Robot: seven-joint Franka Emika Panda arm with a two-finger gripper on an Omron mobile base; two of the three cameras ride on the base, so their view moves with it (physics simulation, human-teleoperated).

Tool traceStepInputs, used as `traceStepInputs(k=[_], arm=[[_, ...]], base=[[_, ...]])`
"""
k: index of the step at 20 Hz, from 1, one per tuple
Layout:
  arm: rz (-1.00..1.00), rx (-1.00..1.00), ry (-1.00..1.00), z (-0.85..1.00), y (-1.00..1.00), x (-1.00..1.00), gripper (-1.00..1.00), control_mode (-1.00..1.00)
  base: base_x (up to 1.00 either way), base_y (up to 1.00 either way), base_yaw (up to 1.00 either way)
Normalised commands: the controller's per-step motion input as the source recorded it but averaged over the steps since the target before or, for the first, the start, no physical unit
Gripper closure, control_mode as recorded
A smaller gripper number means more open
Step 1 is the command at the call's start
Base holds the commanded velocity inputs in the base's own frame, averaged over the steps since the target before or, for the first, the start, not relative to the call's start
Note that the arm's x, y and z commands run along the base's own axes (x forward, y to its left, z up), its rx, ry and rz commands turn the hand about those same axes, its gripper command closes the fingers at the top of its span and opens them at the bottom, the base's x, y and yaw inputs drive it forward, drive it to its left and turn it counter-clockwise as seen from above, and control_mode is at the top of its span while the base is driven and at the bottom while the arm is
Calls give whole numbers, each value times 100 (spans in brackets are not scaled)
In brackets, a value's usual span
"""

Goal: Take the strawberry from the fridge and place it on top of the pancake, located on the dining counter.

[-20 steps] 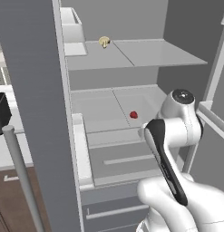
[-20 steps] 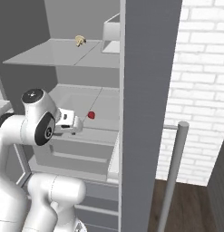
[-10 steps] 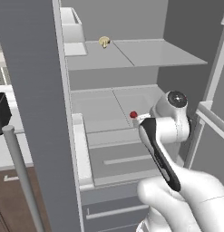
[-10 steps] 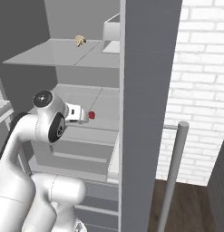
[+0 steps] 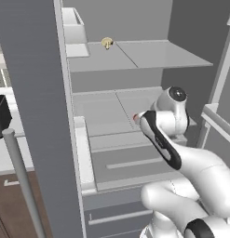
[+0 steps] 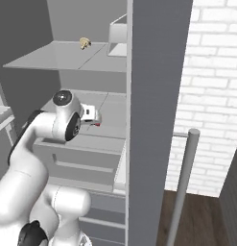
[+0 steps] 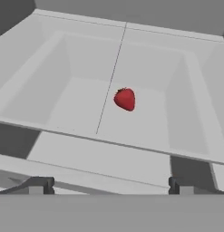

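No labels or writing anywhere that I can read. The strawberry point(image 7: 125, 99) sits alone on the fridge's point(image 5: 37, 93) middle shelf, just ahead of the gripper point(image 7: 109, 185), whose jaws are spread wide with nothing held. A tan mushroom point(image 5: 106, 42) is on the shelf above.

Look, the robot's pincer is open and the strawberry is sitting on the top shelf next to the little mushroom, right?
Not quite. The pincer is open, but the strawberry lies on the lower shelf, one level below the little mushroom. The left base view shows the two shelves.
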Motion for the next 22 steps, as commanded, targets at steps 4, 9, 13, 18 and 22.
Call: traceStepInputs(k=[4,9,13,18,22], arm=[[5,-1,21,0,-3,72,-100,-100],[0,-1,19,-23,-4,76,-100,-100],[0,-1,2,-34,0,62,-100,-100],[0,0,0,-47,0,40,-100,-100],[0,-2,0,-43,0,39,-100,-100]], base=[[0,0,0],[0,0,0],[0,0,0],[0,0,0],[0,0,0]])
